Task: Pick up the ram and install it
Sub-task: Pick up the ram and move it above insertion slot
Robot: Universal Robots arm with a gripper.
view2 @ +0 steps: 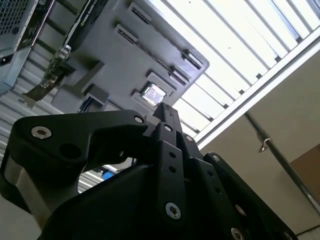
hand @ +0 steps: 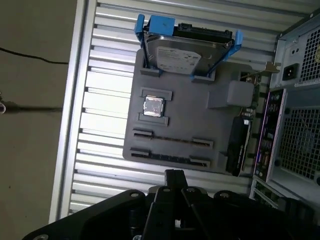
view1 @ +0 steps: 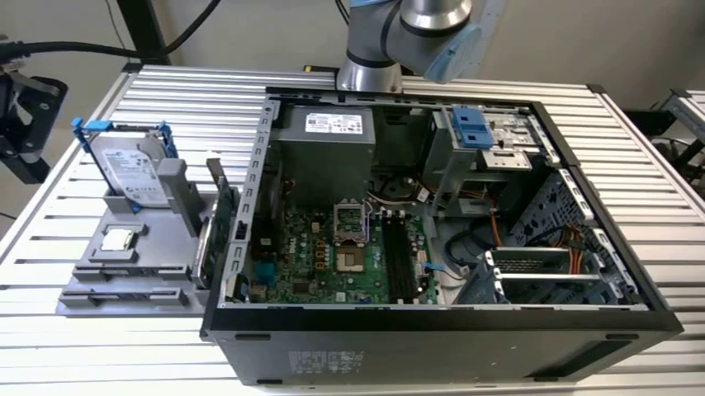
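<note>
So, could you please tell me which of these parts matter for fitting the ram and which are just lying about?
For the job: ram stick in the grey holder; black memory slots on the motherboard; gripper, shut, holding nothing.
Just lying about: hard drive with blue rails; expansion card; processor chip.

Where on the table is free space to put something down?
Bare table: beyond the tray, before the tray, and on the exterior view's right of the case. Crowded: between tray and case, where the card stands.
</note>
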